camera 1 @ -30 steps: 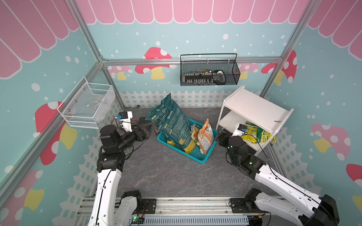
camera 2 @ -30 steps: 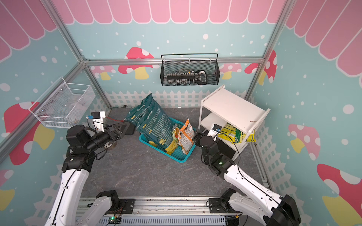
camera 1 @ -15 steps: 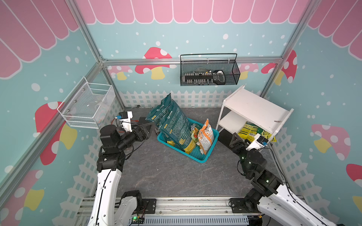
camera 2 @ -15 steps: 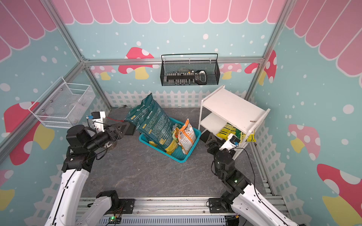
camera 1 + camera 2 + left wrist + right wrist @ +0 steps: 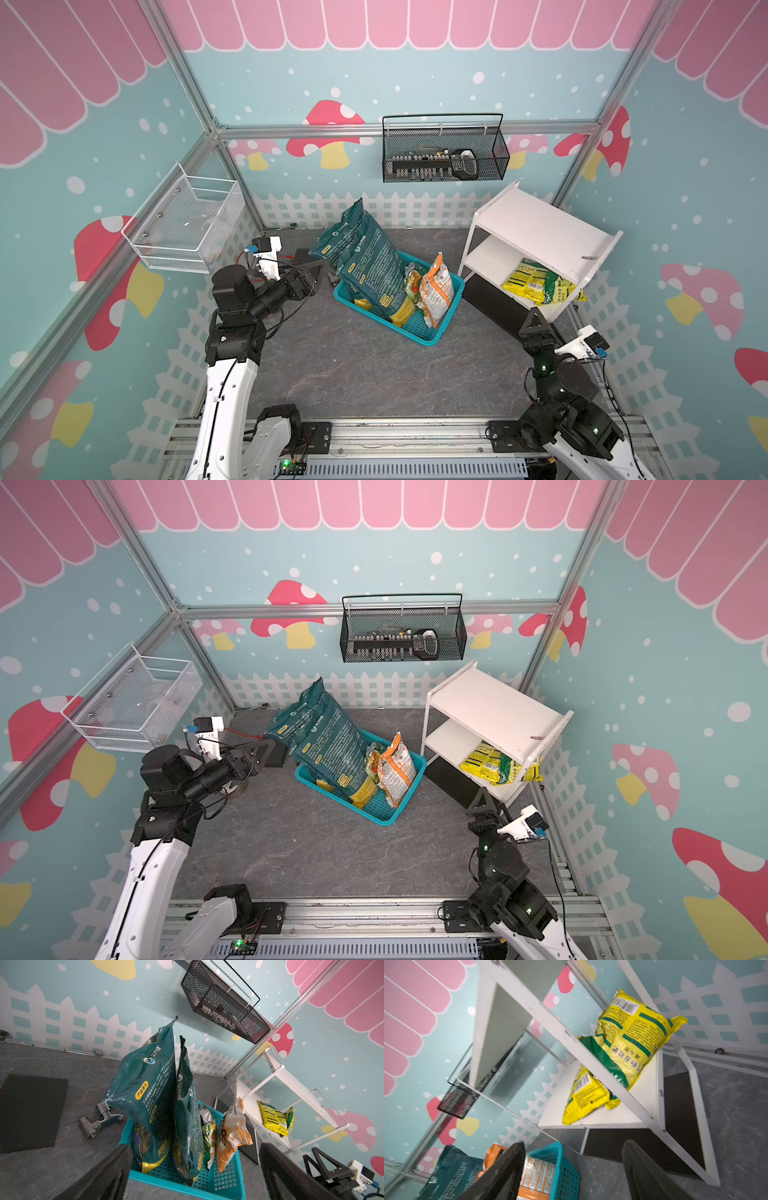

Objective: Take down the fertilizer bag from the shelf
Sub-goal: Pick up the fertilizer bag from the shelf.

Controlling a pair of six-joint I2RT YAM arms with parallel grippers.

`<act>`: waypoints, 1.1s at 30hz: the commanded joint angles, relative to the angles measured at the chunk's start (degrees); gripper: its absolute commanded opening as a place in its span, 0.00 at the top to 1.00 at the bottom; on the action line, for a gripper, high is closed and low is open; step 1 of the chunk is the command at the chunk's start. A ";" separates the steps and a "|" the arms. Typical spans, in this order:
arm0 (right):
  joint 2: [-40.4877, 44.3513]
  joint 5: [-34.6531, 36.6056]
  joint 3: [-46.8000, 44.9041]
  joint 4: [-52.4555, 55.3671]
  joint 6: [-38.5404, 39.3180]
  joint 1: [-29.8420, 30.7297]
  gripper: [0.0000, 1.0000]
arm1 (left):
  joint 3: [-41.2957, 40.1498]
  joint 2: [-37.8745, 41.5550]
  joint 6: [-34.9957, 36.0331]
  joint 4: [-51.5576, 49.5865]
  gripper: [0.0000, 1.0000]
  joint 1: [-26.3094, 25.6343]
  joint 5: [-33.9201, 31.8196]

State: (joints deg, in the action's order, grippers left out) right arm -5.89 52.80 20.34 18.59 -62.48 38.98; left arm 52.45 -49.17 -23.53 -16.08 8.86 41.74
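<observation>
2 yellow fertilizer bags (image 5: 540,284) lie on the shelf (image 5: 536,226); right gripper (image 5: 573,1169) moves in front of it, wide open, empty, apparently aiming in.

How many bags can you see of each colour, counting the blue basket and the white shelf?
Dark teal bags: 2
Orange bag: 1
Green and silver packet: 1
Yellow bags: 2
Total: 6
</observation>
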 commanded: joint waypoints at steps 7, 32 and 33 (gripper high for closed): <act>1.00 14.98 12.85 37.11 -31.59 -0.13 0.18 | 1.59 0.83 1.58 -0.46 0.01 -0.26 -0.60; 5.22 33.29 16.32 30.50 -20.45 29.13 0.16 | 1.59 0.73 1.50 -0.46 0.01 -0.29 -0.52; 4.97 33.30 13.93 19.63 -11.79 29.13 0.13 | 1.52 0.74 1.50 -0.44 0.01 -0.26 -0.54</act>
State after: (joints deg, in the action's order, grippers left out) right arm -0.86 84.12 37.87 54.19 -88.42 67.64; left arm 52.45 -49.17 -23.51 -16.08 8.86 41.60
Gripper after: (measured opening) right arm 0.855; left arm 0.994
